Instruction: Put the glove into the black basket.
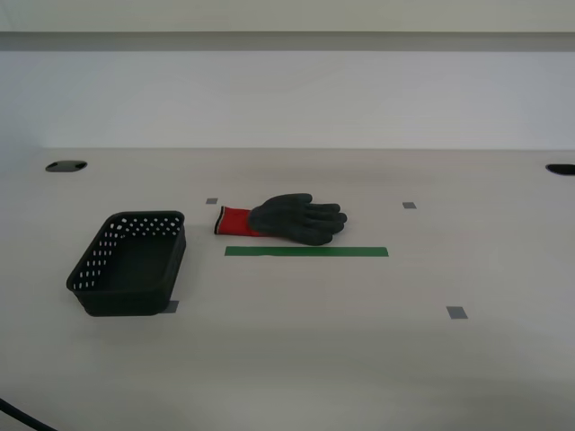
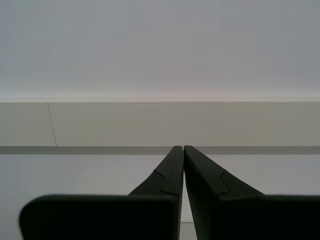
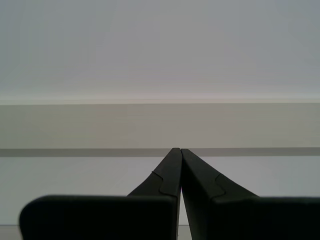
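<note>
The glove (image 1: 292, 218) lies flat on the pale table in the exterior view, dark grey with its red cuff (image 1: 232, 221) toward the exterior view's left. The black basket (image 1: 130, 262) stands empty on the table to the exterior view's left of the glove, nearer the front. Neither arm shows in the exterior view. My first gripper (image 3: 180, 150) is shut and empty, pointing at a plain wall. My second gripper (image 2: 183, 147) is shut and empty, also facing the wall. Neither wrist view shows the glove or the basket.
A green tape strip (image 1: 306, 251) lies just in front of the glove. Small grey tape squares (image 1: 457, 312) mark the table. Dark cable holes sit at the far corners (image 1: 66, 166). A dark cable (image 1: 18, 415) crosses the front corner at the exterior view's left.
</note>
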Robot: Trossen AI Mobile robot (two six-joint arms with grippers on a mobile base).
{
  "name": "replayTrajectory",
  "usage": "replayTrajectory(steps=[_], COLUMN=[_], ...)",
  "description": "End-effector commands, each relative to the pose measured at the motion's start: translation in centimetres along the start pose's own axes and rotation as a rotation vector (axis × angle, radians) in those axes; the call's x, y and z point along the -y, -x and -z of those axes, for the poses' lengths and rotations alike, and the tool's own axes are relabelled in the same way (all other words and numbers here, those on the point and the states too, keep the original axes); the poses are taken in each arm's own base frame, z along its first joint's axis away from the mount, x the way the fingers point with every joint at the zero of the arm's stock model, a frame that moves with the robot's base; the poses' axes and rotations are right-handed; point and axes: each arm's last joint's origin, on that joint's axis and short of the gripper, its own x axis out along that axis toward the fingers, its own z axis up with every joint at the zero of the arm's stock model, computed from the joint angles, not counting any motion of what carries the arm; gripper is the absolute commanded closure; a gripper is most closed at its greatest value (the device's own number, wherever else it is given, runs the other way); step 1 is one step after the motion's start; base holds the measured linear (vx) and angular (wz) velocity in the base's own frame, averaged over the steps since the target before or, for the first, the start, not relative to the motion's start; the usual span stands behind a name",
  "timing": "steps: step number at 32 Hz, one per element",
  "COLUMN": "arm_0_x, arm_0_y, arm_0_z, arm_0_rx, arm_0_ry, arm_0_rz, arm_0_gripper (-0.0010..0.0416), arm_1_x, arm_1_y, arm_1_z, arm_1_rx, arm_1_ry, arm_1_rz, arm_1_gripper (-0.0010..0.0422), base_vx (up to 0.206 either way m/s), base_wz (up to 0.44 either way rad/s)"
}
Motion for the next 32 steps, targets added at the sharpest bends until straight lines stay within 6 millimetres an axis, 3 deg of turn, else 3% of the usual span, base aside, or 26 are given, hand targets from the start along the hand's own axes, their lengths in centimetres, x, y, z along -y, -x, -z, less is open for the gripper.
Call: replayTrajectory(steps=[1,19,26,32], arm_0_x=[0.0,0.0,0.0,0.0], arm_0_y=[0.0,0.0,0.0,0.0], arm_0_z=[-0.1,-0.1,-0.1,-0.1], arm_0_rx=[0.004,0.004,0.004,0.004], arm_0_ry=[0.0,0.0,0.0,0.0], arm_0_rz=[0.001,0.0,0.0,0.0], arm_0_gripper=[0.0405,0.0405,0.0405,0.0405], arm_1_x=[0.0,0.0,0.8,3.0], arm_1_y=[-0.1,-0.1,-0.1,0.0], arm_1_z=[-0.2,0.2,1.0,0.8], arm_1_rx=[-0.003,-0.038,-0.164,-0.31], arm_1_ry=[-0.005,-0.006,-0.038,-0.207], arm_1_rz=[-0.003,0.0,0.159,0.289], arm_1_gripper=[0.0412,0.0412,0.0413,0.0413], base_vx=[0.0,0.0,0.0,0.0], base_wz=[0.0,0.0,0.0,0.0])
